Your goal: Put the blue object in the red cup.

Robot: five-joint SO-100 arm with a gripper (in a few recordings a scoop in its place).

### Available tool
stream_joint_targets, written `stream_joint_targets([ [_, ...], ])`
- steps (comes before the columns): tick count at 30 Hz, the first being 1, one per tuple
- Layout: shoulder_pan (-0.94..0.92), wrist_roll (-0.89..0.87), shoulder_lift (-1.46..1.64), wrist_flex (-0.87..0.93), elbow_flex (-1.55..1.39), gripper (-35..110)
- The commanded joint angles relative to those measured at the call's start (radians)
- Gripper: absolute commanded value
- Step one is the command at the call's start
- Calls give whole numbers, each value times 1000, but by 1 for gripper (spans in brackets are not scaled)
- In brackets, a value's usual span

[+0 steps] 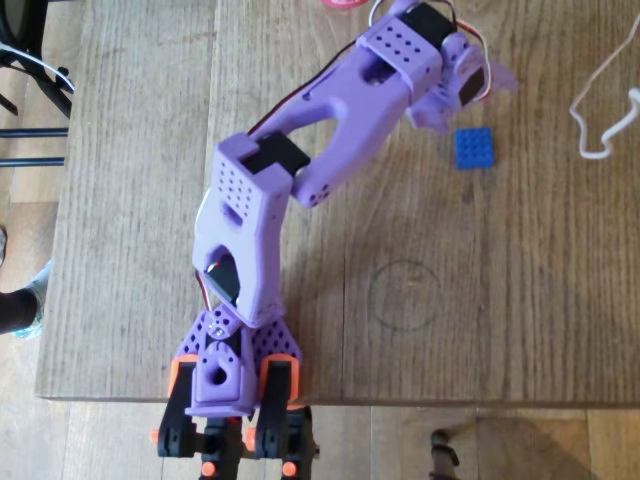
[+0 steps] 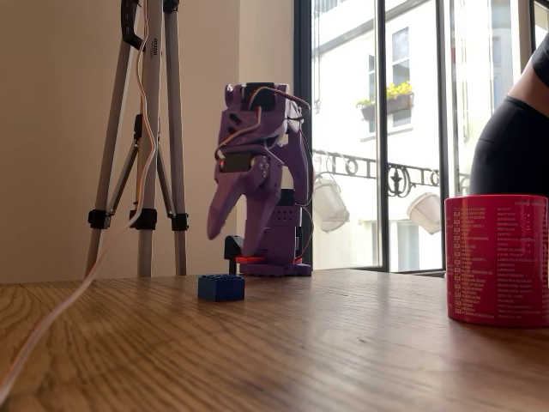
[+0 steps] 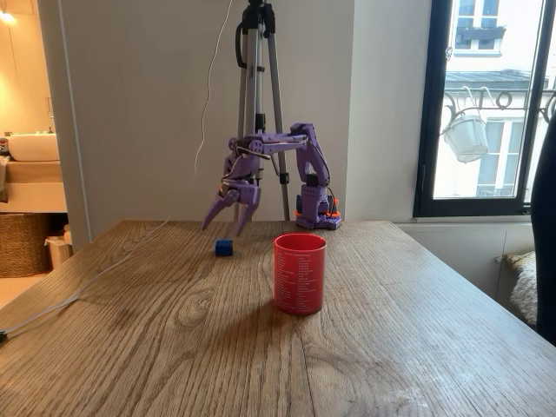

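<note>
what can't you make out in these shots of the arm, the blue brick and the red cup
- Red cup: overhead view, cut off by the top edge; only a sliver of rim.
- Small print on the cup: a fixed view, too small to read.
- End effector: overhead view, fingertips blurred, partly hidden by the wrist.

A wooden plank table (image 3: 174, 347) with visible grain carries a small square bright-blue studded plastic brick (image 1: 473, 148), a round red cup (image 3: 300, 273) standing upright well apart from it, a loose white cord (image 1: 600, 100), and the purple arm's base (image 1: 235, 365).
</note>
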State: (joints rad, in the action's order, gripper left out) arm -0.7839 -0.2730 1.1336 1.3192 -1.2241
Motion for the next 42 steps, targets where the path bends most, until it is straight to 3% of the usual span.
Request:
stream_joint_targets([
  [1,3,-64,-26,28,66,39],
  [9,-9,-115,-129,29,64,38],
  [18,-54,-57,-179,3,146,35],
  [20,-57,-44,-187,2,155,28],
  [22,-60,-52,-189,2,158,1],
  [33,-64,-58,-97,25,218,1],
  [42,23,247,109,-3,597,1],
])
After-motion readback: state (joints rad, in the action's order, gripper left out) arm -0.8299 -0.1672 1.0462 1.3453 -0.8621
